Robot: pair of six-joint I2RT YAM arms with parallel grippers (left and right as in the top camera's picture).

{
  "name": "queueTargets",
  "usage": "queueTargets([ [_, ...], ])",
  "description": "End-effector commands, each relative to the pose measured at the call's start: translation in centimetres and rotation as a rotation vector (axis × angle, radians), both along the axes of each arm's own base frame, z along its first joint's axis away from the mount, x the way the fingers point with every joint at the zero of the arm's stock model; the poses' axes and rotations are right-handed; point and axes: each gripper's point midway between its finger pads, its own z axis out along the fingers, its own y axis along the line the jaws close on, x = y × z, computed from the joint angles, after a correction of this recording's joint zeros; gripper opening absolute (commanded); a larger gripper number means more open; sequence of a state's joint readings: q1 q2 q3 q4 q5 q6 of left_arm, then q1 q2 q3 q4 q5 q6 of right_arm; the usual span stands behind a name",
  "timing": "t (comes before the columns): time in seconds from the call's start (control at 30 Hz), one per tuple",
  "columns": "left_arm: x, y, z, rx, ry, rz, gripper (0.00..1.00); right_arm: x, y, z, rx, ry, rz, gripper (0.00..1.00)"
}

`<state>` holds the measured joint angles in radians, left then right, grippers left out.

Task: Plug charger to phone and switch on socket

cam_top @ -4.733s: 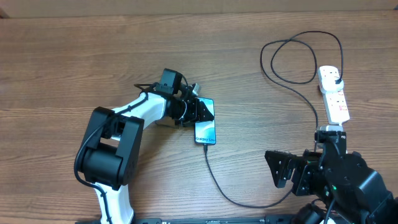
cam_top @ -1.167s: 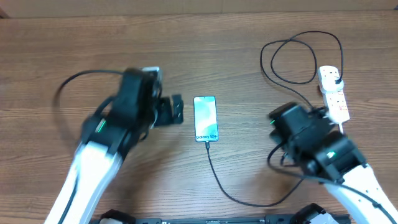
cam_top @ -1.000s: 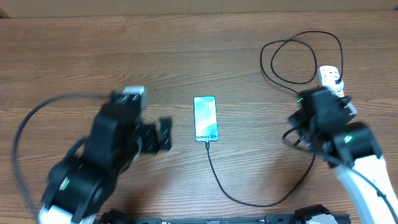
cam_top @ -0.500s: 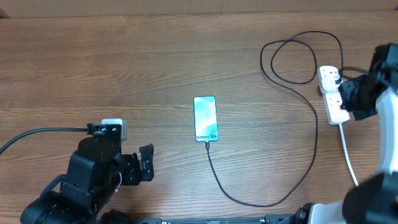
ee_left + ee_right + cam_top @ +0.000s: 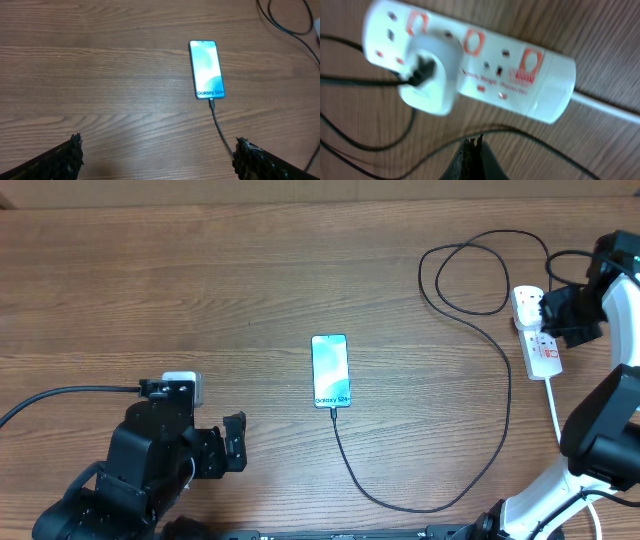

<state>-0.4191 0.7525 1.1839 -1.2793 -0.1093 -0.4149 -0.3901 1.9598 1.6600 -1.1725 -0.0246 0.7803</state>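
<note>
The phone (image 5: 330, 370) lies flat mid-table, its teal screen lit, and shows too in the left wrist view (image 5: 206, 69). The charger (image 5: 509, 390), a thin black cable (image 5: 216, 117), meets the phone's bottom edge, curves right and loops up to a white adapter (image 5: 430, 75) plugged into the socket (image 5: 544, 354). That white strip with red markings (image 5: 520, 75) lies at the far right. My right gripper (image 5: 552, 313) hovers over its upper half, shut and empty (image 5: 474, 142). My left gripper (image 5: 236, 443) sits at the front left, open wide over bare wood (image 5: 157, 152).
The socket's thick white cord (image 5: 553, 410) runs toward the front right edge (image 5: 607, 107). The charger's loops (image 5: 480, 270) lie behind and left of the socket. A black lead (image 5: 60, 393) trails left from the left arm.
The left arm has pulled back from beside the phone to the front left. The right arm has swung out to the far right and now hangs over the socket.
</note>
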Motion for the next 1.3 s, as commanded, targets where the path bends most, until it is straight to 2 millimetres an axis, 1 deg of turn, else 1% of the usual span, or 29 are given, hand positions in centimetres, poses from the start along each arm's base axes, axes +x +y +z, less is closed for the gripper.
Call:
queueTargets([
  [0.0, 0.0, 1.3, 0.2, 0.000, -0.019, 0.066, 1.00, -0.3, -3.5, 1.6, -0.118, -0.008, -0.046, 0.04],
  [0.07, -0.1, 2.2, 0.6, -0.007, -0.038, 0.106, 1.00, -0.6, -4.3, 1.3, -0.133, 0.000, -0.061, 0.04],
  [0.17, -0.8, 3.4, 1.4, -0.024, -0.087, 0.161, 1.00, -0.6, -4.9, 0.5, -0.119, 0.007, -0.074, 0.04],
  [0.2, -1.5, 3.9, 2.0, -0.037, -0.128, 0.184, 0.99, -0.4, -5.2, -0.3, -0.116, 0.014, -0.074, 0.04],
  [0.3, -2.8, 4.6, 3.1, -0.062, -0.202, 0.203, 1.00, 0.1, -5.3, -1.1, -0.113, 0.014, -0.062, 0.04],
  [0.43, -4.3, 5.3, 4.1, -0.085, -0.283, 0.228, 1.00, 0.8, -5.4, -1.2, -0.109, -0.014, -0.058, 0.04],
  [0.63, -6.1, 6.1, 5.0, -0.106, -0.369, 0.264, 1.00, 1.4, -5.7, -1.3, -0.120, -0.034, -0.059, 0.04],
  [0.8, -6.8, 6.2, 5.3, -0.115, -0.404, 0.267, 1.00, 1.6, -5.6, -2.3, -0.108, -0.024, -0.052, 0.04],
  [0.93, -7.1, 6.3, 5.3, -0.118, -0.411, 0.267, 1.00, 2.4, -4.4, -3.3, -0.035, -0.048, -0.015, 0.04],
  [1.07, -7.1, 6.3, 5.4, -0.118, -0.412, 0.267, 0.99, 3.0, -4.5, -3.3, -0.032, -0.070, -0.012, 0.04],
  [1.27, -7.2, 6.3, 5.4, -0.118, -0.414, 0.267, 1.00, 3.0, -4.5, -3.4, -0.034, -0.067, -0.012, 0.04],
])
